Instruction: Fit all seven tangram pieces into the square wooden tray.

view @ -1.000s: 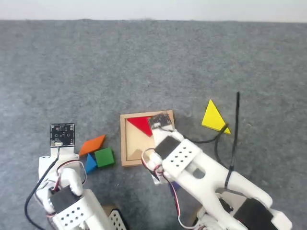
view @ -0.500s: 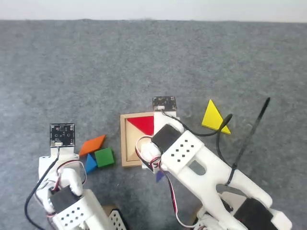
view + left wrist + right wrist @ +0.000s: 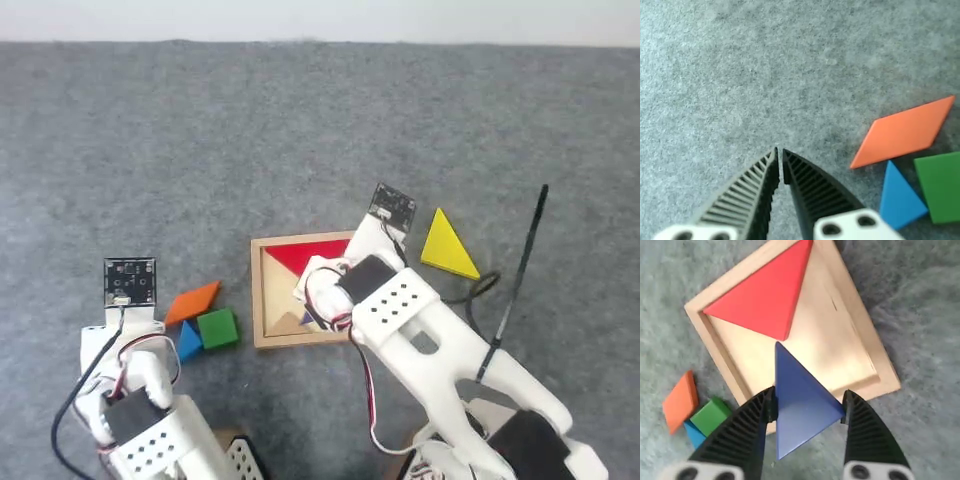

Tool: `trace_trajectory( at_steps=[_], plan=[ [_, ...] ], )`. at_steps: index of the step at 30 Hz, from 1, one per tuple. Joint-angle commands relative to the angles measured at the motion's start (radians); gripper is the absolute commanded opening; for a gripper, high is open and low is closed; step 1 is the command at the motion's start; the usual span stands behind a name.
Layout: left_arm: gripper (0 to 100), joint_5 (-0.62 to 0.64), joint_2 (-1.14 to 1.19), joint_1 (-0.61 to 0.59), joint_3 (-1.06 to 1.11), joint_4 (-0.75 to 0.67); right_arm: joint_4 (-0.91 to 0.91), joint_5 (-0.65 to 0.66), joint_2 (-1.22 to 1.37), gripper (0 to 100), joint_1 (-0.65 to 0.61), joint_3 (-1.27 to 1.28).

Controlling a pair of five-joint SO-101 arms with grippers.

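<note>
Tray: the square wooden tray point(image 3: 258, 300) lies flat near the middle of the grey bench point(image 3: 300, 130), partly under the right arm.
Red triangle point(image 3: 765, 295): large, flat inside the tray, with its long edge along the far wall.
Dark blue triangle point(image 3: 800, 405): held over the tray's near part, one tip pointing at the red triangle; I cannot tell whether it touches the tray floor.
Right claw point(image 3: 809, 397): grasping the dark blue triangle by two sides.
Yellow triangle point(image 3: 445, 247): on the bench, apart from the tray's right side.
Orange parallelogram point(image 3: 905, 132): left of the tray.
Green square point(image 3: 940, 185): just beside the parallelogram.
Light blue triangle point(image 3: 900, 197): against the green square.
Left claw point(image 3: 780, 152): clenched on nothing, over bare bench near the parallelogram.
</note>
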Motion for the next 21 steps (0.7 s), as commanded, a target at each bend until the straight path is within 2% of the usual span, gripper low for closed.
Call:
trace_trajectory(
  at_steps=[1, 9, 19, 21],
  plan=[
    [1, -0.009, -0.023, -0.002, -0.005, -0.015, -0.076, -0.031, -0.001, 11.3, 0.015, 0.023],
    [1, -0.009, -0.023, 0.000, -0.005, -0.017, -0.079, -0.031, 0.008, 11.3, 0.013, 0.026],
    [1, -0.009, -0.023, 0.000, -0.005, -0.018, -0.168, -0.078, 0.182, 11.5, 0.018, 0.017],
    [1, -0.009, -0.023, 0.000, -0.005, -0.018, -0.166, -0.080, 0.182, 14.9, 0.024, 0.017]
  ],
)
